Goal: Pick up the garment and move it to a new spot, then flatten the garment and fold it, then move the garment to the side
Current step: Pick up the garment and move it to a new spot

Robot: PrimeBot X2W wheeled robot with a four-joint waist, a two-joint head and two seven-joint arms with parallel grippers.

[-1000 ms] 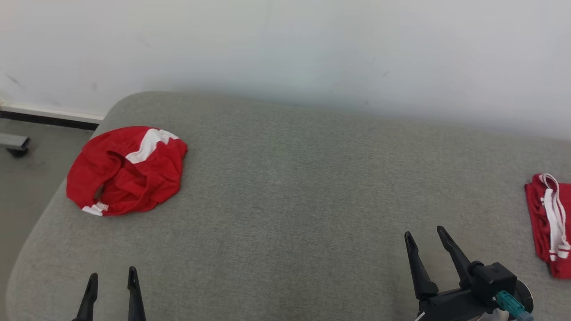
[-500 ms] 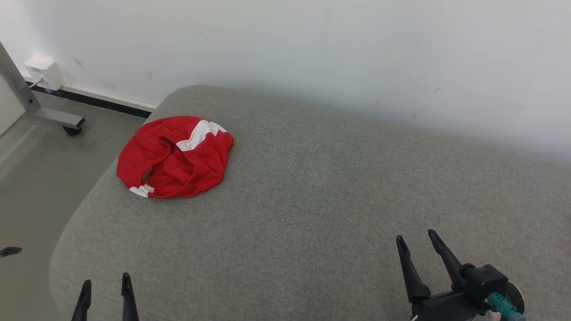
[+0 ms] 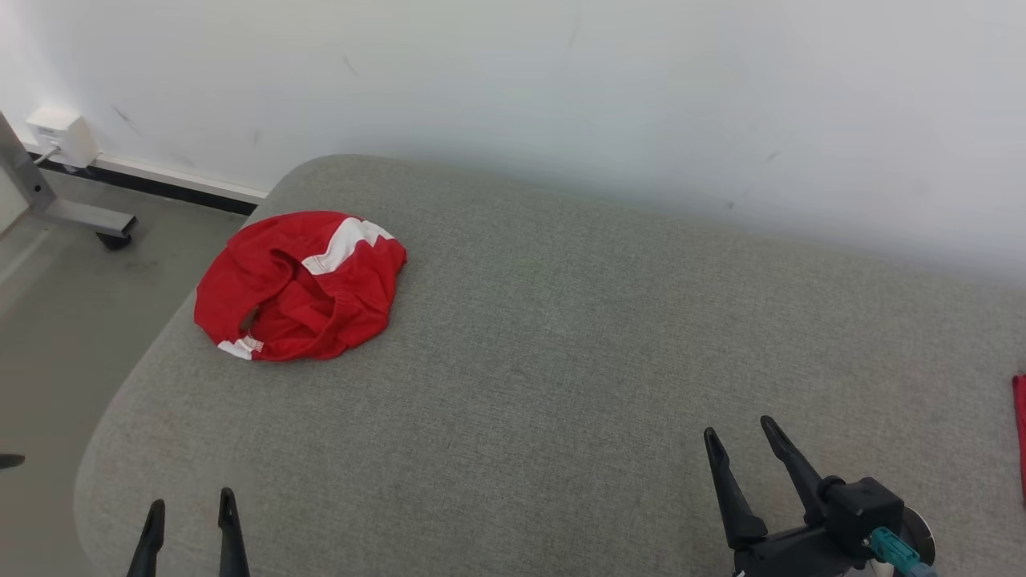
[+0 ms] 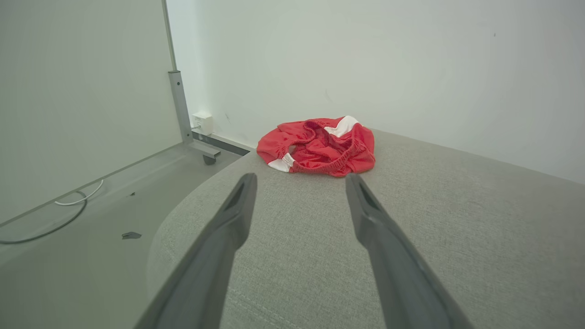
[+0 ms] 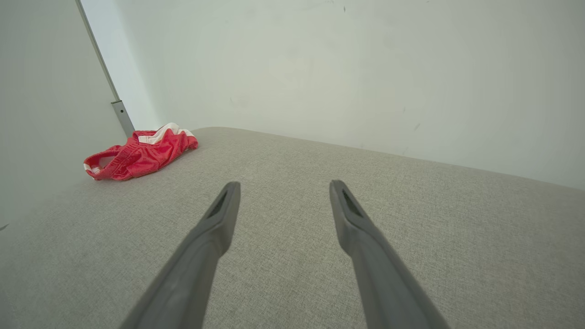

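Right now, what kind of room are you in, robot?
Probably a plain indoor test room: a grey cushioned surface against a bare white wall, a crumpled red garment, a wheeled metal stand.

The grey cushion (image 3: 561, 361) is lying open across its middle and near side. The red garment (image 3: 300, 284) is sitting far left by the edge; the wall (image 3: 561, 80) is closing the far side.

Head camera swings left: wheeled frame leg (image 3: 76, 215) and wall box (image 3: 54, 132) pop in, other red cloth (image 3: 1019, 433) nearly off the right edge.
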